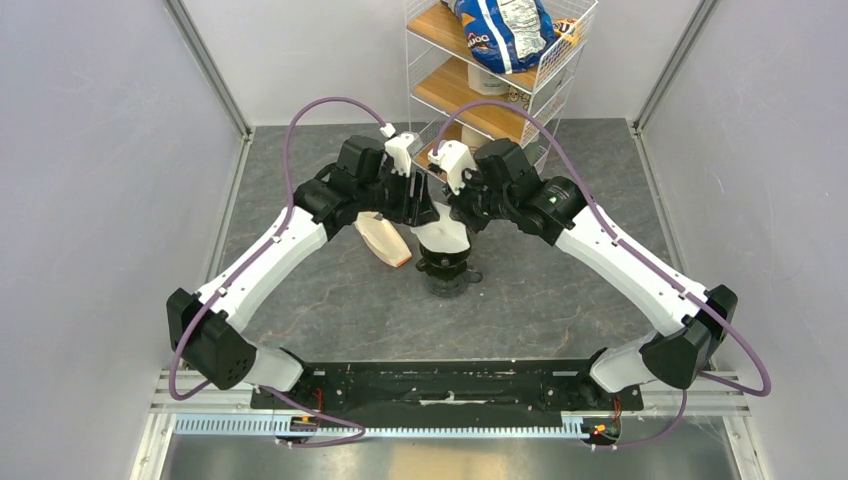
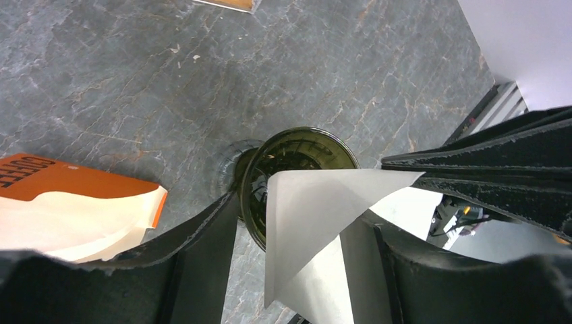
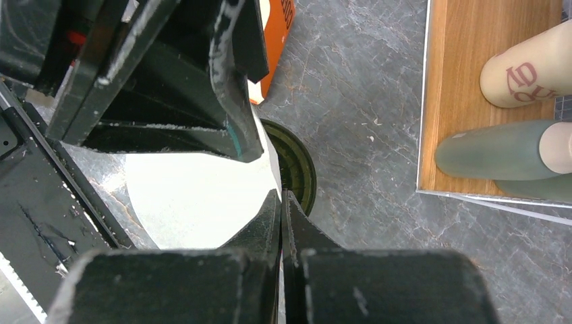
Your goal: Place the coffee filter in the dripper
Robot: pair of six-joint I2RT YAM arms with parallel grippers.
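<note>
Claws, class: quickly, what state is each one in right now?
Left claw: open, astride the coffee filter.
Right claw: closed, pinching the coffee filter's edge.

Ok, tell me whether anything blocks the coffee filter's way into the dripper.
Nothing visible does. The coffee filter, pinched by the right gripper, hangs partly over the dripper, whose mouth looks empty.
</note>
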